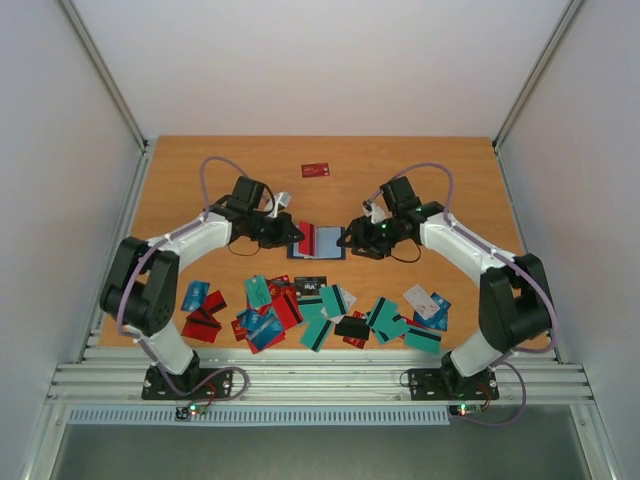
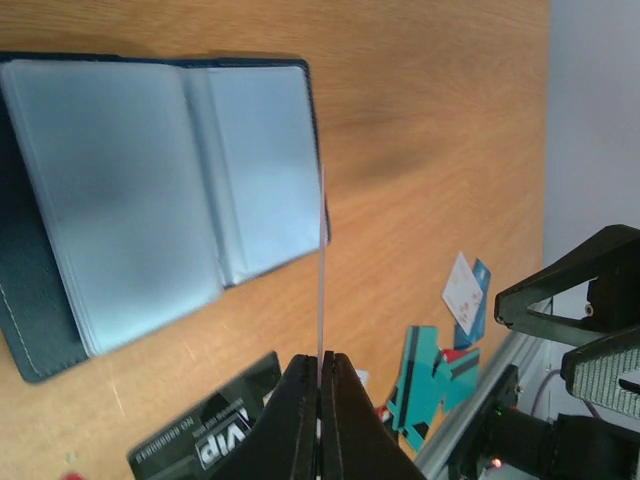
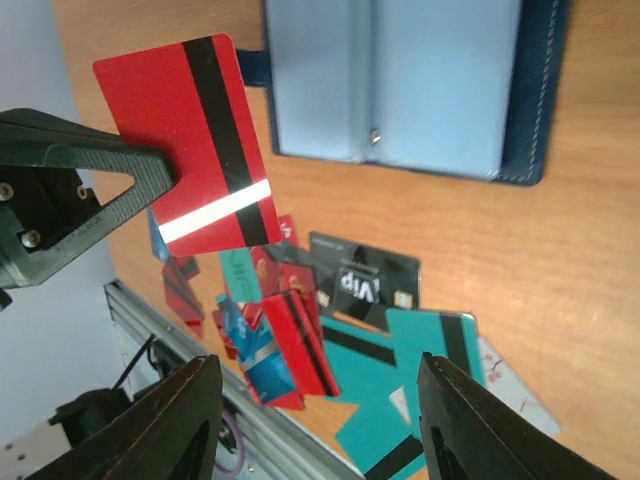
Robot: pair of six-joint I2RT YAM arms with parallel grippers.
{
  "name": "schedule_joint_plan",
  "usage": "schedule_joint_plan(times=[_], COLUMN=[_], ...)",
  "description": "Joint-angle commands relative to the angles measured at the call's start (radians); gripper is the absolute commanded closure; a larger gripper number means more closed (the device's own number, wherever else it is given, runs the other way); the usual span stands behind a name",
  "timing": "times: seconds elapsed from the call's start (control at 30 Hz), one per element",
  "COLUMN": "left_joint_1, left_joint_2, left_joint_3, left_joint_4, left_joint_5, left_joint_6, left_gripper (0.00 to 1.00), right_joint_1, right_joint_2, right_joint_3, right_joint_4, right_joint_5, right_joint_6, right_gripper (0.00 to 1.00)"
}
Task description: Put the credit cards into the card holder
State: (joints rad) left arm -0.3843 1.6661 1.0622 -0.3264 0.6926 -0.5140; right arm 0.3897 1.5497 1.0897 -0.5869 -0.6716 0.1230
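The card holder [image 1: 330,241] lies open on the table between my two grippers, its grey-blue pockets [image 2: 150,190] facing up. My left gripper [image 1: 288,232] is shut on a red credit card with a black and a white stripe [image 3: 190,150]. The card hangs well above the holder's left half and shows edge-on [image 2: 321,270] in the left wrist view, above the left gripper's [image 2: 320,365] tips. My right gripper [image 1: 352,238] stands open by the holder's right side, and the right gripper [image 3: 320,390] has nothing between its fingers. Many loose credit cards [image 1: 320,305] lie in front.
A black VIP card [image 3: 365,285] lies closest to the holder, with teal cards [image 3: 420,370] and red ones [image 3: 300,345] behind it toward the near edge. One red card [image 1: 315,170] lies alone at the back. A metal rail [image 1: 320,380] borders the table's front.
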Motion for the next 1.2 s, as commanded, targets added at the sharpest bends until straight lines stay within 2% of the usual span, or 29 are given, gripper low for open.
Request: schedule_joint_plan(times=[0.0, 0.27, 0.5, 0.83, 1.17], left_joint_1=[0.011, 0.018, 0.019, 0.021, 0.021], left_joint_2=[0.096, 0.224, 0.29, 0.313, 0.332], left_joint_3=[0.061, 0.157, 0.177, 0.181, 0.152], left_joint_4=[0.092, 0.12, 0.135, 0.152, 0.199], left_joint_5=[-0.002, 0.008, 0.0, -0.035, -0.014], left_joint_6=[0.036, 0.019, 0.014, 0.006, -0.017], left_gripper=[1.0, 1.0, 1.0, 1.0, 1.0], right_joint_1=[-0.02, -0.065, -0.08, -0.081, -0.081], right_joint_2=[0.102, 0.266, 0.36, 0.446, 0.509], right_joint_3=[0.067, 0.098, 0.143, 0.182, 0.199], right_joint_4=[0.051, 0.142, 0.152, 0.185, 0.177], right_joint_5=[0.013, -0.059, -0.088, -0.121, -0.132], right_joint_6=[0.042, 0.093, 0.08, 0.071, 0.052], right_gripper=[0.47, 0.58, 0.62, 0.64, 0.69])
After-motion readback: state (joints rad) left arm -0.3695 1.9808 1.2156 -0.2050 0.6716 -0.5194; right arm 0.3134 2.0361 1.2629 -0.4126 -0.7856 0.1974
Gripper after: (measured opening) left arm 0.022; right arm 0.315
